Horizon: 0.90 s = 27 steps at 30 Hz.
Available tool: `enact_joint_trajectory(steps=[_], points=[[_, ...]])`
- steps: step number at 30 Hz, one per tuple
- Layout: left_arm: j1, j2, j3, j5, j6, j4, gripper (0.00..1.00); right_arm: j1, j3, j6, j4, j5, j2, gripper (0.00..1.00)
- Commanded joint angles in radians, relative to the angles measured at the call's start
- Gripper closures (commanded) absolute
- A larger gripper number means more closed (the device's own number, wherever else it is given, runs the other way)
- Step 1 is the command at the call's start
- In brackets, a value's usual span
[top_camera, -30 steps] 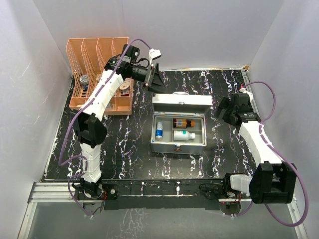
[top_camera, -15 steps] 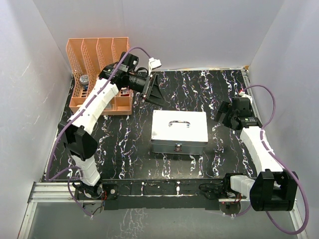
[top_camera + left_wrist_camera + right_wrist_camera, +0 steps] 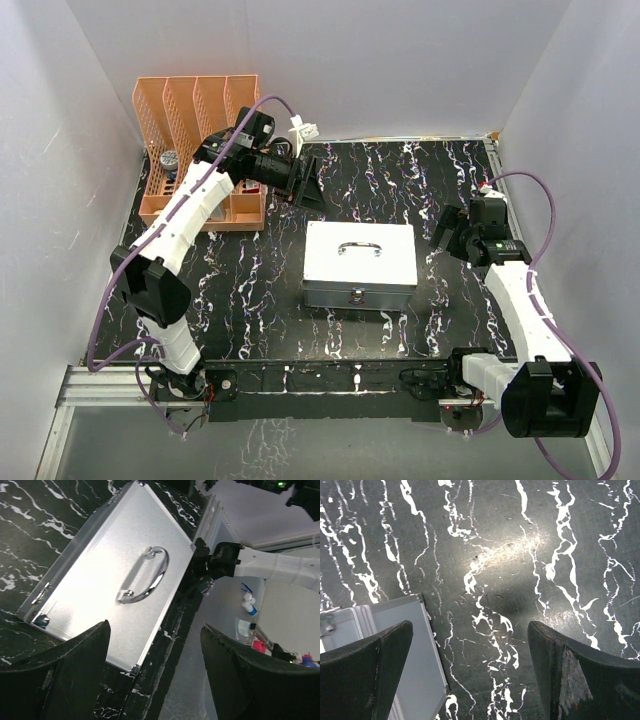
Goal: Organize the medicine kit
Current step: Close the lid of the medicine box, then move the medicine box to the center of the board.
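Note:
The medicine kit (image 3: 335, 268) is a silver-grey metal case in the middle of the black marbled table, lid down, with a chrome handle (image 3: 360, 247) on top. In the left wrist view its lid (image 3: 95, 585) and handle (image 3: 147, 577) lie below and ahead of my left gripper (image 3: 155, 675). That left gripper (image 3: 306, 184) hovers open and empty behind the case's back left corner. My right gripper (image 3: 447, 232) is open and empty just right of the case. Between its fingers is bare table, with the case's corner (image 3: 410, 650) by the left finger.
An orange slotted file rack (image 3: 200, 110) with small items in it stands at the back left, close behind the left arm. White walls close in the table on three sides. The right arm (image 3: 272, 569) shows beyond the case in the left wrist view.
The lid stood open a second ago, showing bottles inside; it is now down. The left gripper has moved slightly toward the front of the table. The right gripper has barely moved.

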Motion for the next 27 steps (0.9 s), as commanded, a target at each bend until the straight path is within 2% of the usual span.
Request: enact_joint_trajectory(steps=[1, 11, 15, 22, 27], points=[[-0.002, -0.002, 0.013, -0.12, 0.052, -0.01, 0.3, -0.005, 0.085, 0.002, -0.024, -0.076, -0.029, 0.02], [0.016, -0.001, -0.062, -0.223, 0.036, 0.029, 0.32, -0.002, 0.154, 0.054, -0.069, -0.215, -0.042, 0.11], [0.055, -0.01, -0.108, -0.254, 0.018, 0.057, 0.47, 0.002, 0.173, 0.061, -0.051, -0.295, -0.01, 0.24], [0.057, -0.034, -0.177, -0.245, 0.041, 0.046, 0.58, 0.017, 0.164, 0.062, -0.017, -0.382, 0.056, 0.43], [0.056, -0.041, -0.212, -0.23, 0.053, 0.027, 0.63, 0.058, 0.159, 0.066, 0.006, -0.402, 0.098, 0.46]])
